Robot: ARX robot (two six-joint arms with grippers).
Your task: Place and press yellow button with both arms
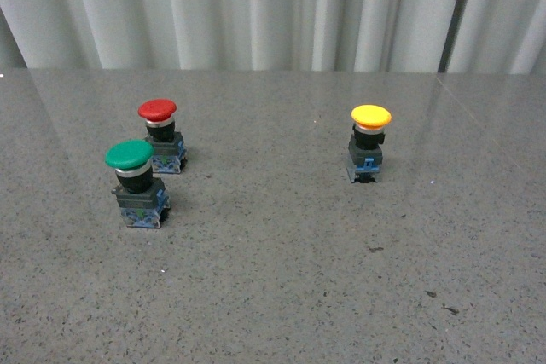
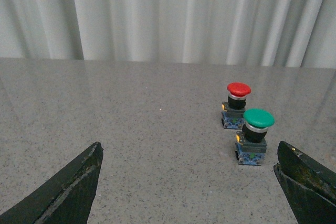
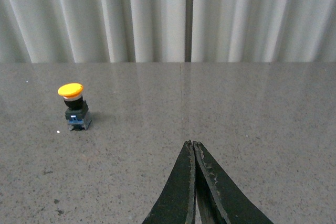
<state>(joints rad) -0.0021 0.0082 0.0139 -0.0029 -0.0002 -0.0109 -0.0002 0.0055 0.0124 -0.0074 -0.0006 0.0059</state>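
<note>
yellow button upright on table, well right of red button, green button just before red (slightly left)

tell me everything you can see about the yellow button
The yellow button is a small mushroom push-button: round yellow-orange cap, pale silvery collar, black body, grey base with a blue clip. It stands upright on the grey speckled table, alone, well to the right of the other two buttons. Nothing touches it but the table; no gripper is near it.

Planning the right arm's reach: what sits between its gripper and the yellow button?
Nothing: in the right wrist view only bare table lies between the shut right gripper and the yellow button.
</note>
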